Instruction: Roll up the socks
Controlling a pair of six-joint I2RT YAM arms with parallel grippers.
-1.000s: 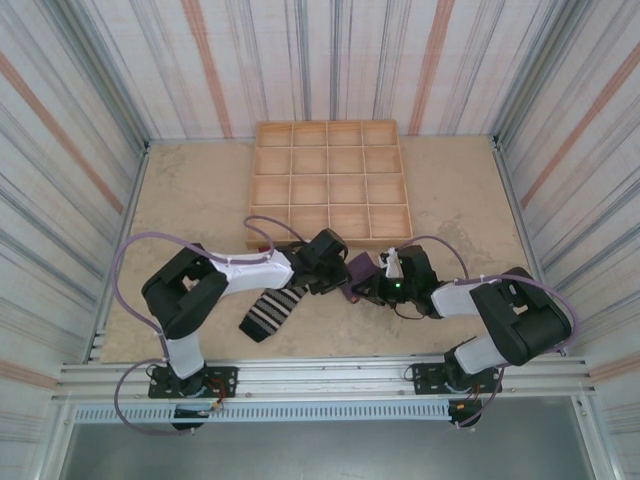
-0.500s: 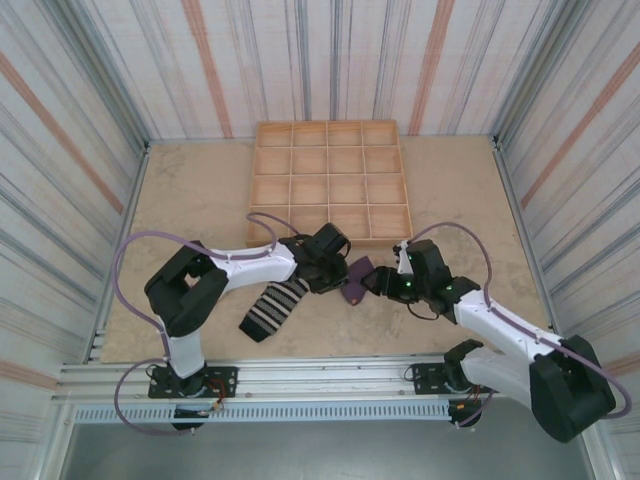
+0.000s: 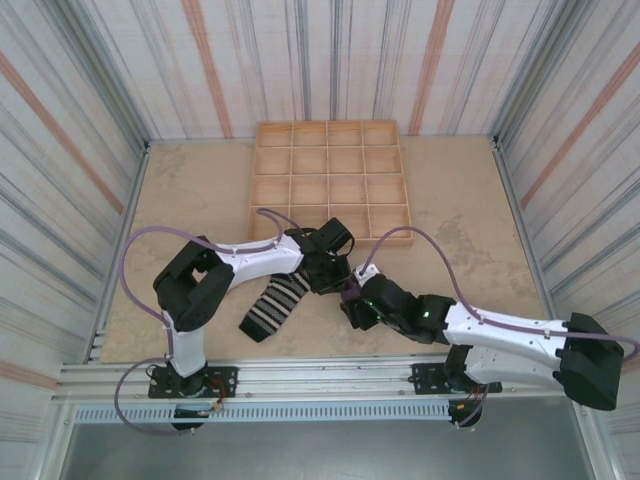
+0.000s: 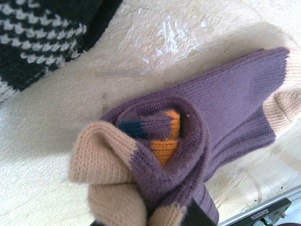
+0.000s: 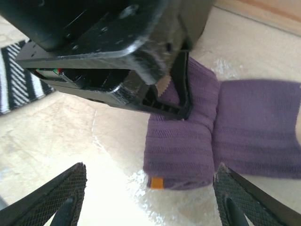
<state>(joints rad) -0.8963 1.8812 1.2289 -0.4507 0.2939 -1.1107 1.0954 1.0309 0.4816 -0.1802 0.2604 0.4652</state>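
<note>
1. The purple sock (image 4: 221, 113) lies on the table (image 3: 200, 200), just in front of the near edge of the wooden tray (image 3: 390, 240) and between the two grippers. One end is wound into a roll, with tan heel fabric and an orange stripe showing inside the coil. The other end lies flat on the table.
2. The left gripper (image 3: 330, 270) is clamped on that roll. In the right wrist view one of its black fingers (image 5: 182, 96) presses down into the top of the purple roll, and in its own view the coil bunches up right at the fingers.
3. The right gripper (image 5: 150, 172) has its fingers set wide apart, one at each lower corner of its own view, and grips nothing. The roll lies ahead of the gap between them. Seen from above, this gripper sits close to the near-right side of the roll.
4. A black part at the lower right of the left wrist view carries white lettering (image 4: 261, 214) that is too small to read. A small orange patch (image 5: 156, 182) shows at the near edge of the roll, with no writing legible on it.
5. Two socks are in view: the purple one and a black-and-white striped sock (image 3: 272, 305), which lies flat just to its left. There is one tray, divided four by four into sixteen compartments, and there are two arms.
</note>
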